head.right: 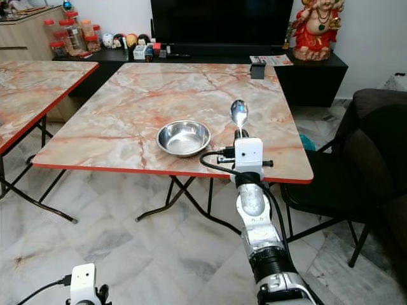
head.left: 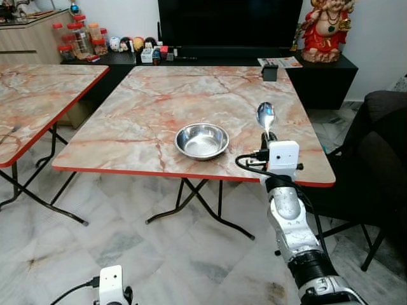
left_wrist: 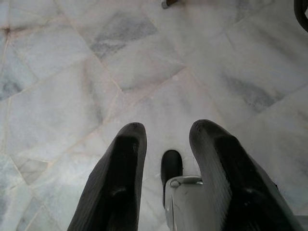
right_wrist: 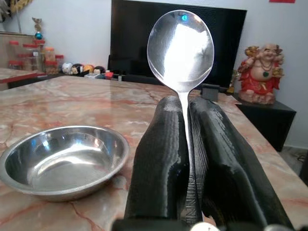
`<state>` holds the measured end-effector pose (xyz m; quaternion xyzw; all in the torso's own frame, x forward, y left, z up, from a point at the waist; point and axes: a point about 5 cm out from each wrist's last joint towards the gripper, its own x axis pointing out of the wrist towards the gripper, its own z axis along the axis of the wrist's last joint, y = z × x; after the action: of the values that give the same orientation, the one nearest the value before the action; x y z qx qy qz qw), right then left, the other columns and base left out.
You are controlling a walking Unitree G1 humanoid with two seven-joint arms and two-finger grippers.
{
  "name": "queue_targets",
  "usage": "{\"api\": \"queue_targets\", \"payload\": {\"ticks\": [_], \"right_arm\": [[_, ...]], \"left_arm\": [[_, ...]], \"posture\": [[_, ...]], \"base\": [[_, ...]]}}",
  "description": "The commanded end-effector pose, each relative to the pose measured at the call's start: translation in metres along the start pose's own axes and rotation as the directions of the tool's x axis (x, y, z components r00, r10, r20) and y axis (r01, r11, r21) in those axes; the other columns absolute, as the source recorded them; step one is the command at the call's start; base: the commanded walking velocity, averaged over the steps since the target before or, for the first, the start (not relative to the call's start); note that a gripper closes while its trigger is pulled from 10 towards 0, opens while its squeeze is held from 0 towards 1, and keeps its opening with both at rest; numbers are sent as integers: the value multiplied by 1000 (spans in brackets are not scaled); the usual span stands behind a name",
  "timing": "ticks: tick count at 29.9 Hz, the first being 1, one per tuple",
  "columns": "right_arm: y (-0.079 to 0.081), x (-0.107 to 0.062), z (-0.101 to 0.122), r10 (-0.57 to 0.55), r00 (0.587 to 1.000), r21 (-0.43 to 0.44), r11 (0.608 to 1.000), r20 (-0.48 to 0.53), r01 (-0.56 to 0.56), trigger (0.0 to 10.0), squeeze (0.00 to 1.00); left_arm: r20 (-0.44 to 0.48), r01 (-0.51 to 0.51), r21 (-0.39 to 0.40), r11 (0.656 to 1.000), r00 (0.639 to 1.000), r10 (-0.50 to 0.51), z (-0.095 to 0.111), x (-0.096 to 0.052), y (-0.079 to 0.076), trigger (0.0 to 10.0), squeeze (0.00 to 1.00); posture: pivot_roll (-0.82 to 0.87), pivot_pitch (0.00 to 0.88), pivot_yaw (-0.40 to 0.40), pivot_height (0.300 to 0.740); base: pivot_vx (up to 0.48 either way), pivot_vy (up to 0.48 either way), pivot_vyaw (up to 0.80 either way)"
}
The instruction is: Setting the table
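A steel bowl [head.left: 201, 140] sits on the marble-pattern table [head.left: 159, 101] near its front edge. My right gripper [head.left: 269, 135] is shut on the handle of a steel spoon [head.left: 265, 116], whose round end points up and away over the table, just right of the bowl [right_wrist: 62, 161]. In the right wrist view the spoon [right_wrist: 181, 45] stands between the two black fingers [right_wrist: 159, 159]. My left gripper [left_wrist: 166, 139] hangs low over the floor, open and holding nothing.
A second marble table [head.left: 32, 95] stands to the left. A black TV cabinet [head.left: 210, 60] with jars, small items and a red statue [head.left: 325, 28] lines the far wall. A dark chair [head.left: 375, 159] is at the table's right side. Marble floor lies in front.
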<state>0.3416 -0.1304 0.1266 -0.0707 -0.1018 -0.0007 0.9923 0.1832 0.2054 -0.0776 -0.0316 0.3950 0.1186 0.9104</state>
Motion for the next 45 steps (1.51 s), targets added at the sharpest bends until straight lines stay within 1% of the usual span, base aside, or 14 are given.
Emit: {"api": "queue_targets", "payload": {"ticks": [1,14,20,31,35,45], "right_arm": [[4,2,2,18,1000,6,1000,0,-18,10000,0],[4,2,0,4,1000,20,1000,-11,-4,10000,0],[8,-2,-1,14,1000,26,1000,-15,-14,10000,0],[23,-8,-5,53,998,46,998,-35,-51,10000,0],[24,-8,-5,59,998,50,997,-34,-57,10000,0],[23,-8,-5,60,998,47,997,-34,-58,10000,0]], "left_arm": [[11,-18,-6,1000,1000,18,4,1,4,10000,0],[13,-9,-5,1000,1000,9,5,1,3,10000,0],[12,-2,-9,1000,1000,3,3,1,2,10000,0],[9,0,-9,1000,1000,0,3,1,3,10000,0],[9,-2,-7,1000,1000,2,3,1,3,10000,0],[12,0,-6,1000,1000,0,4,1,2,10000,0]], "posture": [[-50,0,24,732],[-56,0,28,732],[-55,0,26,732],[-55,0,29,732],[-55,0,29,732],[-58,0,28,732]], "base": [[307,0,0],[313,0,0],[292,0,0],[0,0,0],[0,0,0],[265,0,0]]}}
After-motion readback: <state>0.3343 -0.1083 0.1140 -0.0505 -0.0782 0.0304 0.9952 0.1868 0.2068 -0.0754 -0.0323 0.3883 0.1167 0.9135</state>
